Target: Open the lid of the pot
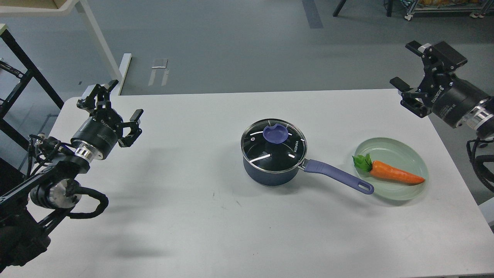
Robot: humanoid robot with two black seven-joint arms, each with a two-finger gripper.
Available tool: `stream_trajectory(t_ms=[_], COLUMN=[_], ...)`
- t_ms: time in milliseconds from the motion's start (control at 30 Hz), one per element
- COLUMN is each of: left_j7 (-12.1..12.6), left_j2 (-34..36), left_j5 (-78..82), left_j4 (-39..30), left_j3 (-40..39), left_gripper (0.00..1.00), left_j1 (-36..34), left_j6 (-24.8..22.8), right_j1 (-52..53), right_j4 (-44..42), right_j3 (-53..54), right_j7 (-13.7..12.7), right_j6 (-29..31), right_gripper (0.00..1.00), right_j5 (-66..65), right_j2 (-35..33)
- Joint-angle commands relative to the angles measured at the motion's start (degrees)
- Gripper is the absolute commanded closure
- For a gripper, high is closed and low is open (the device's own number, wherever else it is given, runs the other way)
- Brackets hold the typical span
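Note:
A dark navy pot stands near the middle of the white table, its purple handle pointing right and toward me. The glass lid rests flat on the pot, with a purple knob at its centre. My left gripper hovers over the table's far left corner, open and empty, well left of the pot. Over the far right corner, my right gripper is also open and empty, far from the lid.
A pale green plate with a toy carrot sits right of the pot; the handle's tip reaches its rim. Grey floor lies beyond the table, with a white desk leg at the far left.

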Motion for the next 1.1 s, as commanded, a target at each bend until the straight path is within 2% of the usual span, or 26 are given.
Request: stream_trajectory(t_ms=[0, 133, 267, 433, 500, 833, 933, 1067], left_j7=[-0.87, -1.14, -1.23, -1.14, -1.14, -1.05, -1.05, -1.05], left_j2=[1.32, 1.07, 0.90, 1.25, 1.34, 1.34, 1.42, 1.42], left_j5=[0.00, 0.00, 0.00, 0.00, 0.00, 0.08, 0.08, 0.08], left_j4=[1.75, 1.33, 0.89, -0.68, -1.13, -2.97, -3.50, -4.29], left_j3=[0.19, 0.28, 0.28, 0.28, 0.28, 0.28, 0.28, 0.28], left_gripper=[0.01, 0.01, 0.00, 0.00, 0.00, 0.01, 0.00, 0.01], left_j1=[-4.06, -4.36, -4.36, -4.36, -4.45, -4.36, -4.36, -4.36], left_j6=[-1.34, -1.52, -1.52, -1.61, -1.61, -1.61, -1.52, -1.52], right_j1=[8.79, 12.29, 15.28, 21.96, 22.84, 21.35, 21.00, 20.56], right_j4=[2.39, 5.40, 9.88, 11.56, 11.56, 10.68, 9.45, 8.57], right_j3=[-1.29, -1.47, -6.73, -21.22, -23.87, -27.22, -28.54, -29.25], right_j7=[0.00, 0.00, 0.00, 0.00, 0.00, 0.00, 0.00, 0.00], right_j6=[0.10, 0.19, 0.19, 0.28, 0.10, -0.33, -0.69, -0.69], right_gripper=[0.00, 0.00, 0.00, 0.00, 0.00, 0.00, 0.01, 0.08], right_j5=[-29.67, -53.29, -67.30, -73.55, -78.45, -94.99, -95.97, -95.97], right_j2=[-2.25, -2.19, -0.34, 2.03, 2.73, 5.19, 6.51, 8.01])
